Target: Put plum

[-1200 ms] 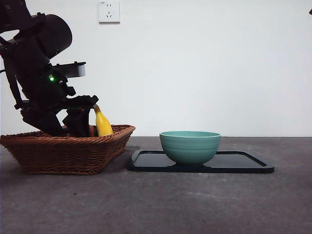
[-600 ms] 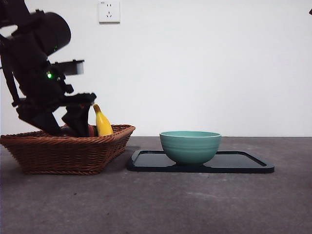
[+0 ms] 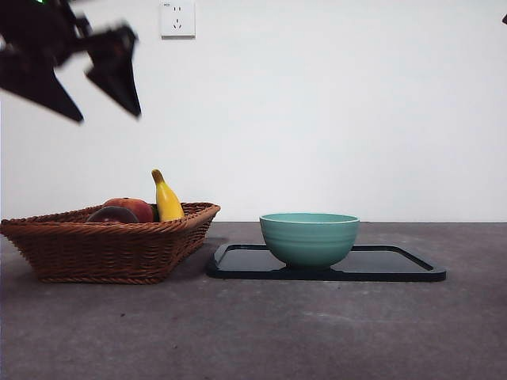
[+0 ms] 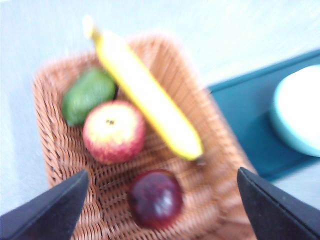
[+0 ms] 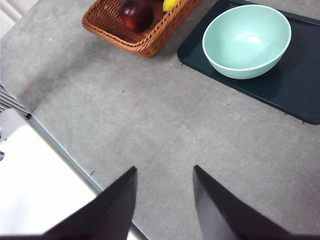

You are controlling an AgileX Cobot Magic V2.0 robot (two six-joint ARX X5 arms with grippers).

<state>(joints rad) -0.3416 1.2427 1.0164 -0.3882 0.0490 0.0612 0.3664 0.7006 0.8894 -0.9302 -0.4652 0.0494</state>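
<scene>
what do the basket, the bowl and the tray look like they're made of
Basket: woven wicker or rattan, brown, visible strands and braided rim. Bowl: likely glazed ceramic, teal, smooth with faint ridges and a soft sheen; could be plastic. Tray: dark, smooth and slightly glossy, probably plastic or lacquered; cannot tell which.

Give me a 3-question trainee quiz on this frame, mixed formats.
1. True or false: the left gripper holds the plum.
2. The plum lies in the: A) bowl B) basket C) tray
3. Fill in: the yellow fruit leaning on the basket's edge is a ____.

Key: 1 false, its jaws are open and empty above the basket; 2 B; 3 banana.
</scene>
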